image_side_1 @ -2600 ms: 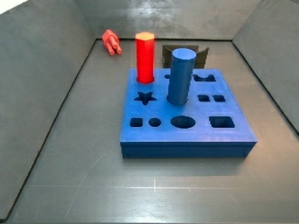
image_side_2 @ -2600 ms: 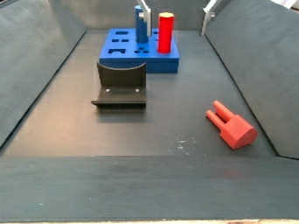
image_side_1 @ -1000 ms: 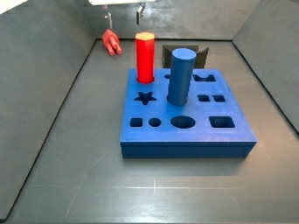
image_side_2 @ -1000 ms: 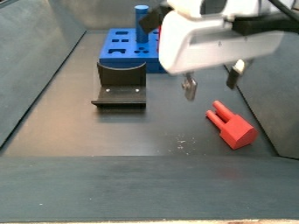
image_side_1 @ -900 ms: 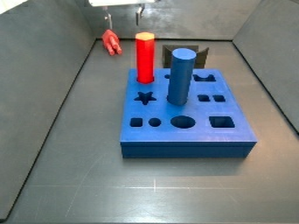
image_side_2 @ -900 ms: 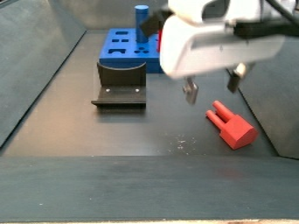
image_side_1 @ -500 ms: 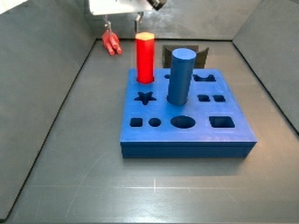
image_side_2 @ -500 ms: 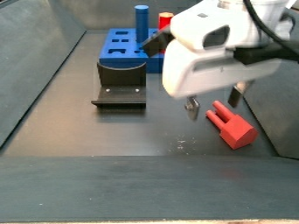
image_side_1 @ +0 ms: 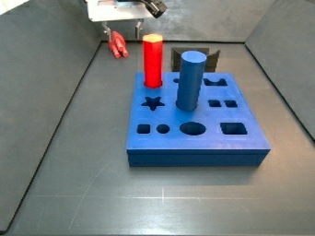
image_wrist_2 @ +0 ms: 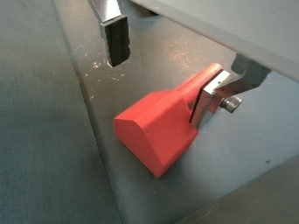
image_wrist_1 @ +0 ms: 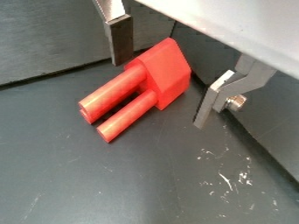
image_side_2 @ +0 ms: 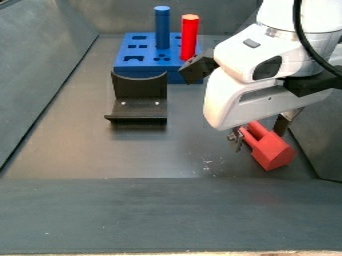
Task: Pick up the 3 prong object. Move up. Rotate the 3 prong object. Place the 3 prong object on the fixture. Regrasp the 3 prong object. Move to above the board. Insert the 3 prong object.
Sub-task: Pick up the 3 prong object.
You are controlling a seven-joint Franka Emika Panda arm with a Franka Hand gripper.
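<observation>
Wrist views: the gripper [image_wrist_1: 173, 77] is seen with jaws spread wide, one finger [image_wrist_1: 118, 38] on each side of the 3 prong object [image_wrist_1: 138, 89]; no contact is visible; the piece lies flat on the dark floor, its rounded prongs [image_wrist_1: 117, 107] side by side; the blocky end [image_wrist_2: 163, 128] is shown beside a finger [image_wrist_2: 212, 98].

Side view, upper left of frame: the gripper [image_side_1: 120, 26] is low over the 3 prong object [image_side_1: 117, 43] near the back wall; the board [image_side_1: 197, 124] sits mid-frame, holding a red peg [image_side_1: 153, 60] and a blue peg [image_side_1: 191, 80]; the fixture [image_side_1: 209, 54] stands behind it.

Side view, right of frame: the gripper hangs just above the prongs of the 3 prong object [image_side_2: 269, 148]; the fixture [image_side_2: 139, 101] is at left centre, the board [image_side_2: 154, 57] behind it.
</observation>
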